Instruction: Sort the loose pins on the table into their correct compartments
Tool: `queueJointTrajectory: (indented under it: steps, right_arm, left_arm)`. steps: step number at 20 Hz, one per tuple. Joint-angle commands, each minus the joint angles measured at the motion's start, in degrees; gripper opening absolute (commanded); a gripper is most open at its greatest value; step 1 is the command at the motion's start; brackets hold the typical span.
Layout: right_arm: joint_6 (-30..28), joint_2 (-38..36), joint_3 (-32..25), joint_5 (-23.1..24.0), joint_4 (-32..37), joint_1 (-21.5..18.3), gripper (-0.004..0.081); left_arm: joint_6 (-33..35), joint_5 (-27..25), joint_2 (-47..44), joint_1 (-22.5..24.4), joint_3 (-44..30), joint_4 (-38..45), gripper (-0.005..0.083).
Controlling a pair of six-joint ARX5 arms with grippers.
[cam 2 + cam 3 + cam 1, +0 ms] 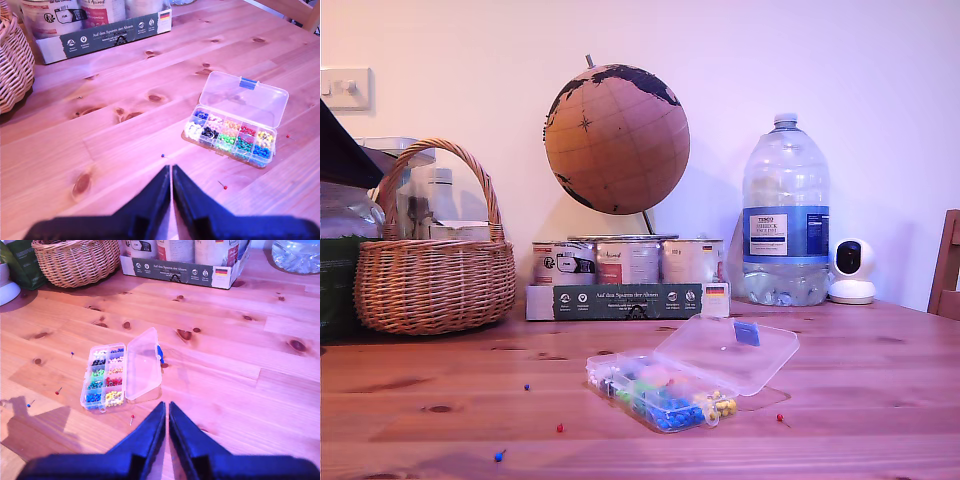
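Note:
A small clear plastic box (660, 392) lies on the pine table (880, 370) with its lid (732, 354) folded open. Its compartments (229, 133) hold sorted coloured pins. Loose pins lie around it: a blue pin (527, 386), a red pin (560, 427) and a blue pin (499, 456) toward the exterior view's left, and a red pin (780, 417) toward its right. My first gripper (171, 169) is shut and empty above the table, short of a blue pin (163, 155) and a red pin (225, 187). My second gripper (167, 406) is also shut and empty, near a red pin (132, 418). Only my first gripper shows in the exterior view.
A wicker basket (435, 270) stands at the back on the exterior view's left. A cardboard tray of tins (625, 290) sits behind the box, with a globe (616, 140) above. A large water bottle (785, 215), a white camera (852, 270) and a chair (947, 265) are at the right.

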Motion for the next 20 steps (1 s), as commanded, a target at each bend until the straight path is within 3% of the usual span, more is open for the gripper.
queueJointTrajectory:
  steps: [1,8,12,16,20]
  right_arm:
    - [3.1,0.6,-1.2,1.0,4.9,0.3,-0.0013]
    - [3.1,0.6,-1.2,0.8,5.4,0.3,-0.0013]
    - [3.1,1.7,-1.1,0.3,4.7,0.3,-0.0013]
    - [3.3,6.8,-1.1,-6.8,3.9,0.3,-0.0013]
    - [10.1,12.3,-1.0,-12.2,6.6,0.3,-0.0011]
  left_arm:
    - [-0.9,1.4,0.2,-0.2,0.3,2.6,-0.0024]
    - [-0.9,1.7,0.2,-0.2,0.3,2.8,-0.0024]
    - [-0.7,4.9,0.3,-0.2,0.3,2.7,-0.0024]
    - [0.1,9.6,2.5,-0.2,2.0,-1.3,-0.0024]
    - [3.9,15.2,9.0,-0.2,4.1,-4.8,-0.0024]
